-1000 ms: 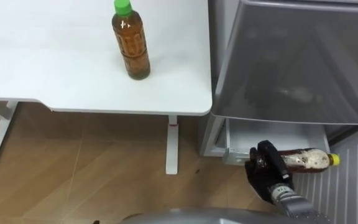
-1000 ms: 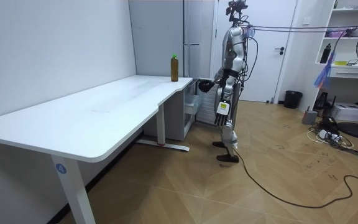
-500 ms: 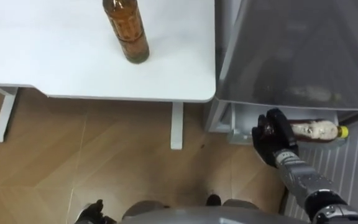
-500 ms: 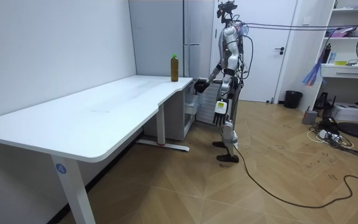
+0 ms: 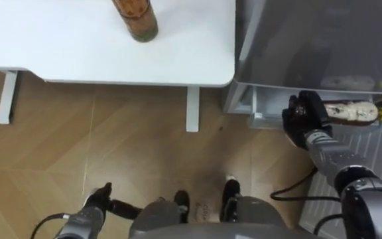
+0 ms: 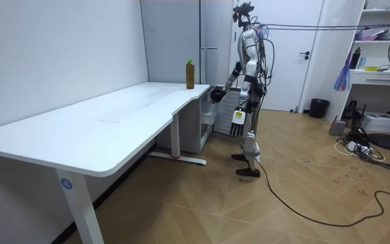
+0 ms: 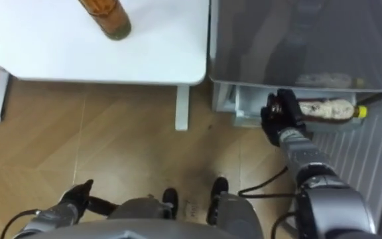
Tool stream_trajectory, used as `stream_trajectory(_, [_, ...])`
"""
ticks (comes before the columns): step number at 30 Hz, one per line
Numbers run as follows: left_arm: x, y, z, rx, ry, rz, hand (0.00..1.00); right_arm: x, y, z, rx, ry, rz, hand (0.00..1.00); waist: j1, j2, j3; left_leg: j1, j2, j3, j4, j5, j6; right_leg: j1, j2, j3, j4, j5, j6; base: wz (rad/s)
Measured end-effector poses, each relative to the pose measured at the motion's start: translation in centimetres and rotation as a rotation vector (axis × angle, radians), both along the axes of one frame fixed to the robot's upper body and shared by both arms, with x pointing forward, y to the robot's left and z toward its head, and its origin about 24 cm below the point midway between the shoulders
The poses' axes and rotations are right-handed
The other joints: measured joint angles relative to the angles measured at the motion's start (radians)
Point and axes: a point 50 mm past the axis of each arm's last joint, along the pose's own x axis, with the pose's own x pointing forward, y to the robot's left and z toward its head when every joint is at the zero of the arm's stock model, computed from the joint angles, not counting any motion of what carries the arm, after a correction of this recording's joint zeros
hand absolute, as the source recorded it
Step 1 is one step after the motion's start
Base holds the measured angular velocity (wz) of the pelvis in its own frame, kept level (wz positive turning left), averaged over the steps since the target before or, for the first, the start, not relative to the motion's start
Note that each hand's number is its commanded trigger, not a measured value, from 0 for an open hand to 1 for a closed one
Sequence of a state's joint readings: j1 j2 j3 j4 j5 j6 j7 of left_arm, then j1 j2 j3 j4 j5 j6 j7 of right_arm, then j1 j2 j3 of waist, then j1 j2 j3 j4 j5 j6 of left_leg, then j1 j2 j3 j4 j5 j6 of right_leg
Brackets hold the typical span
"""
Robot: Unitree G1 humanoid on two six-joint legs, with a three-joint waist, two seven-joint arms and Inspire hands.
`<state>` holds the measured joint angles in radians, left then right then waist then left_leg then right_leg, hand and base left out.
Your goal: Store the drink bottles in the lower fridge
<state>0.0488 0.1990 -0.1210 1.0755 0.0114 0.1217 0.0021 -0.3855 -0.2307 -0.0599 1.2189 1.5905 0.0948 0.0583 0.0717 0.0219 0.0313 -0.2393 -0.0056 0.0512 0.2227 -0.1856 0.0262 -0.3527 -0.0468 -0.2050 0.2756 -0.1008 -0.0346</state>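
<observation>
One bottle (image 5: 351, 111) sideways, its base inside the right hand's (image 5: 304, 125) clamped fingers (image 5: 314, 107).

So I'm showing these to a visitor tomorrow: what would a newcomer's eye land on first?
First, the right robot hand curled round a yellow-capped bottle, held lying sideways at the open lower fridge drawer on the right. Next, the brown tea bottle standing upright near the corner of the white table beside the fridge. The left robot hand hangs low by the robot's side.
</observation>
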Motion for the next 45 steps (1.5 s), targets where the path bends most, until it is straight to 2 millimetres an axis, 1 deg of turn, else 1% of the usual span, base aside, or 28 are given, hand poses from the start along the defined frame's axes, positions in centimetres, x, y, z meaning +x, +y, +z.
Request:
stream_trajectory(1, [-0.1, 0.2, 0.0, 0.004, 0.006, -0.002, 0.0, 0.0, -0.4, 0.1, -0.009, 0.005, -0.001, 1.0, 0.013, 0.0, 0.0001, -0.013, -0.001, -0.001, 0.001, 0.003, 0.0, -0.011, -0.004, 0.0, -0.001, 0.004, -0.001, 0.04])
stream_trajectory(3, [-0.2, 0.4, 0.0, 0.009, 0.009, -0.003, 0.0, -0.1, -1.1, 0.1, -0.028, 0.023, -0.007, 1.0, 0.02, 0.0, 0.0001, -0.03, -0.004, -0.007, 0.002, 0.009, 0.001, -0.025, -0.009, -0.011, -0.001, 0.005, -0.001, 0.12])
stream_trajectory(7, [0.1, 0.4, 0.1, 0.01, 0.002, -0.003, 0.0, 1.6, -2.0, 1.7, -0.055, -0.009, -0.014, 1.0, 0.025, -0.002, 0.0015, -0.094, -0.009, -0.008, 0.0, 0.028, 0.006, -0.096, -0.025, -0.017, 0.016, 0.015, -0.001, 0.06])
stream_trajectory(9, [0.4, 0.4, 0.1, 0.017, -0.001, -0.004, 0.0, 2.2, -2.4, 2.3, -0.064, -0.022, -0.018, 1.0, 0.026, -0.006, 0.0039, -0.107, -0.015, -0.007, -0.001, 0.035, 0.008, -0.115, -0.032, -0.018, 0.026, 0.015, -0.001, 0.04])
stream_trajectory(10, [0.6, 0.5, 0.2, 0.024, -0.005, -0.004, 0.0, 2.6, -2.6, 2.7, -0.071, -0.034, -0.017, 1.0, 0.027, -0.011, 0.0069, -0.115, -0.024, -0.007, -0.003, 0.041, 0.01, -0.126, -0.038, -0.017, 0.036, 0.014, 0.001, 0.0])
stream_trajectory(14, [0.9, 0.6, 0.3, 0.03, -0.007, -0.013, 0.0, 3.2, -3.0, 3.5, -0.08, -0.054, -0.021, 1.0, 0.043, -0.027, 0.0169, -0.123, -0.025, -0.002, -0.001, 0.043, 0.013, -0.14, -0.045, -0.012, 0.05, 0.013, 0.001, 0.0])
stream_trajectory(16, [0.8, 0.5, 0.2, 0.026, 0.0, -0.02, 0.0, 3.1, -3.1, 3.5, -0.081, -0.05, -0.018, 1.0, 0.047, -0.03, 0.0187, -0.123, -0.026, 0.0, 0.0, 0.044, 0.014, -0.14, -0.049, -0.015, 0.05, 0.013, 0.002, 0.02])
stream_trajectory(18, [0.5, 0.4, 0.1, 0.023, 0.012, -0.023, 0.0, 3.1, -3.1, 3.5, -0.083, -0.048, -0.013, 1.0, 0.047, -0.03, 0.0187, -0.124, -0.028, 0.002, 0.001, 0.045, 0.016, -0.141, -0.052, -0.016, 0.051, 0.013, 0.003, 0.0])
stream_trajectory(20, [0.6, 0.3, 0.1, 0.021, 0.013, -0.028, 0.0, 3.7, -3.1, 4.0, -0.1, -0.058, 0.007, 1.0, 0.047, -0.03, 0.0187, -0.137, -0.03, 0.004, 0.004, 0.047, 0.018, -0.156, -0.056, -0.016, 0.055, 0.014, 0.005, 0.0])
stream_trajectory(21, [0.8, 0.4, 0.1, 0.021, 0.01, -0.029, 0.0, 3.9, -3.1, 4.2, -0.102, -0.063, 0.013, 0.94, 0.047, -0.03, 0.0187, -0.144, -0.03, 0.005, 0.007, 0.048, 0.019, -0.162, -0.057, -0.016, 0.057, 0.015, 0.005, 0.0])
stream_trajectory(22, [0.8, 0.4, 0.1, 0.022, 0.009, -0.029, 0.0, 3.9, -3.1, 4.2, -0.104, -0.061, 0.016, 0.42, 0.047, -0.03, 0.0186, -0.145, -0.031, 0.006, 0.008, 0.048, 0.019, -0.165, -0.057, -0.016, 0.06, 0.015, 0.005, 0.0])
stream_trajectory(23, [0.8, 0.4, 0.1, 0.023, 0.009, -0.03, 0.0, 4.1, -3.1, 4.4, -0.108, -0.063, 0.021, 0.0, 0.047, -0.03, 0.0188, -0.147, -0.032, 0.011, 0.008, 0.048, 0.019, -0.172, -0.059, -0.013, 0.068, 0.015, 0.005, -0.05])
stream_trajectory(31, [0.9, 0.6, 0.2, 0.029, 0.006, -0.031, 0.0, 4.5, -3.3, 4.8, -0.136, -0.049, 0.035, 0.0, 0.053, -0.029, 0.0182, -0.157, -0.03, 0.029, 0.014, 0.048, 0.019, -0.184, -0.057, -0.006, 0.068, 0.016, 0.004, -0.03])
stream_trajectory(37, [0.9, 0.7, 0.2, 0.031, 0.005, -0.03, 0.0, 4.5, -3.4, 4.9, -0.138, -0.051, 0.031, 0.0, 0.064, -0.024, 0.0155, -0.158, -0.028, 0.03, 0.015, 0.048, 0.019, -0.185, -0.057, -0.008, 0.07, 0.017, 0.003, 0.0])
stream_trajectory(45, [0.8, 0.7, 0.2, 0.037, 0.006, -0.028, 0.0, 4.5, -3.7, 5.0, -0.144, -0.045, 0.022, 0.0, 0.073, -0.016, 0.0153, -0.158, -0.028, 0.029, 0.019, 0.048, 0.019, -0.185, -0.058, -0.012, 0.074, 0.017, 0.001, 0.0])
